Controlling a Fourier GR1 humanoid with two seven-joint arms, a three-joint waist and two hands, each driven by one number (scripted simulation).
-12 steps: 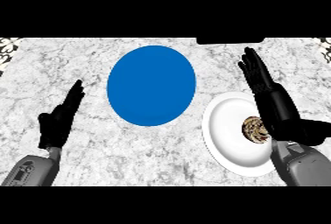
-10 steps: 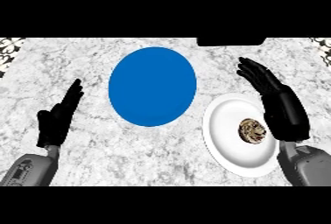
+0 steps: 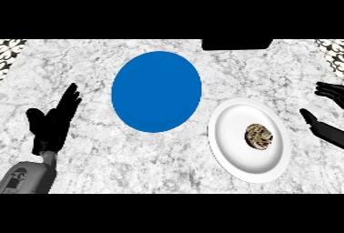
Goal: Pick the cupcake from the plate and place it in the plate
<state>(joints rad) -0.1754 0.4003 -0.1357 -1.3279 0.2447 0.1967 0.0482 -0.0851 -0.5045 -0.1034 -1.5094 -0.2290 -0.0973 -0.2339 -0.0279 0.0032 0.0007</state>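
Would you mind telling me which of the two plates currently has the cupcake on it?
The white plate at the right holds the cupcake; the blue plate, left of it and farther back, has nothing on it.

The cupcake (image 3: 259,136) is small and round, mottled brown and tan with paler flecks on top. It sits on the white plate (image 3: 232,154), a little right of that plate's middle, and nothing touches it. The white plate is glossy, with a shallow raised rim, and lies flat on the bench at the right, toward the near side. The blue plate (image 3: 156,91) is a plain, solid blue disc — slightly taller than wide as seen from above — lying flat on the bench left of and farther back than the white one. The two plates are just beside each other, with a narrow strip of bench showing between them.
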